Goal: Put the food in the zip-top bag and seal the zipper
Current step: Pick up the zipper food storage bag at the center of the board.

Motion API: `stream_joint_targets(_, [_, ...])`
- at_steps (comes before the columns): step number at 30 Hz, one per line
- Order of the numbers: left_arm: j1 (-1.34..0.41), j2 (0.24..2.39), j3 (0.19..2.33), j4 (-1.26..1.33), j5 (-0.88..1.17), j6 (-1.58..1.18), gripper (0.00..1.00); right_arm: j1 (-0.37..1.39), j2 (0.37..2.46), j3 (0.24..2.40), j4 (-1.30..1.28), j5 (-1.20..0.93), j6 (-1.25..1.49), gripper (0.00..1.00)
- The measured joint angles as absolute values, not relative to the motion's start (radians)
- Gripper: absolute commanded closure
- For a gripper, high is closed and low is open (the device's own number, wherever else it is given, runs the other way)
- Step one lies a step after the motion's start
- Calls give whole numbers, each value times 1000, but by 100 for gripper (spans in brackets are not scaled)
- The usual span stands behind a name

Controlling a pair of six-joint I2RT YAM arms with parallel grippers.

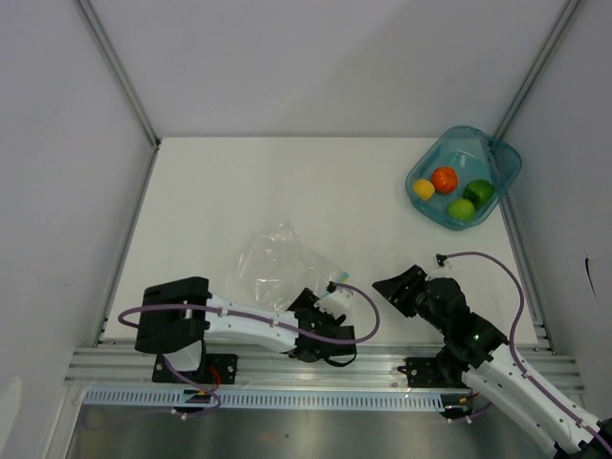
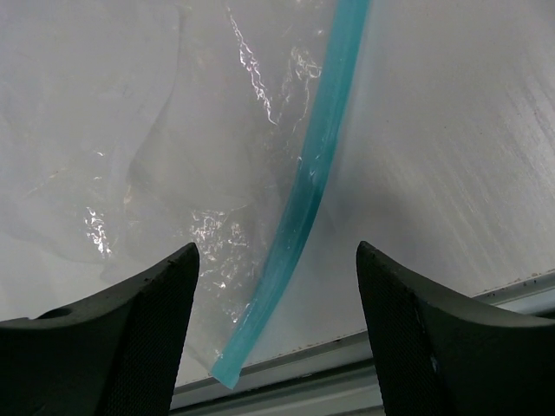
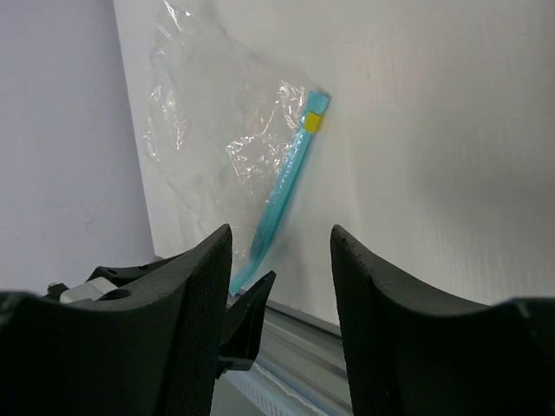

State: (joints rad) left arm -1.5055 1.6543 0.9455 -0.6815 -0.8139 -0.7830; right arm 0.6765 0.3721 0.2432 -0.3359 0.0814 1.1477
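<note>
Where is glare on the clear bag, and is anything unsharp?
Left wrist view: bright glints on the clear crinkly plastic bag; its blue-teal zipper strip slightly soft. Right wrist view: glints too. Top view: even light, bag faint on white table.

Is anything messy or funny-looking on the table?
Nothing is spilled. The zip-top bag lies crumpled and empty, and the teal bowl holding the food seems to poke past the table at its right edge.

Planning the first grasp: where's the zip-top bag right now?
Top view: the zip-top bag lies flat, left of centre, its zipper end by the open left gripper.
</note>
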Motion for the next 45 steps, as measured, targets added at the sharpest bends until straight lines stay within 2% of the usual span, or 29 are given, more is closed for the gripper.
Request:
stream_joint_targets(5, [-1504,1705,947,-680,-818,-784,29,677,372,243,-339,80,1147,48])
stream_joint_targets(11, [-1480,1728,944,-662,-828,-781,50,674,372,243,-340,72,1147,48])
stream_joint_targets(17, [-1445,1723,916,-610,-827,-741,77,674,371,241,-338,70,1147,48])
stream_joint_targets(19, [-1436,1712,903,-593,-823,-721,81,674,374,235,-332,65,1147,48])
stream_joint_targets(23, [-1407,1650,866,-546,-789,-689,100,674,413,224,-314,46,1146,48])
stream_joint_targets(36, [-1325,1469,838,-501,-716,-619,100,695,727,216,-98,-66,1094,48])
stream_joint_targets(45, [-1318,1320,870,-535,-639,-619,99,757,1018,288,106,-103,1071,52])
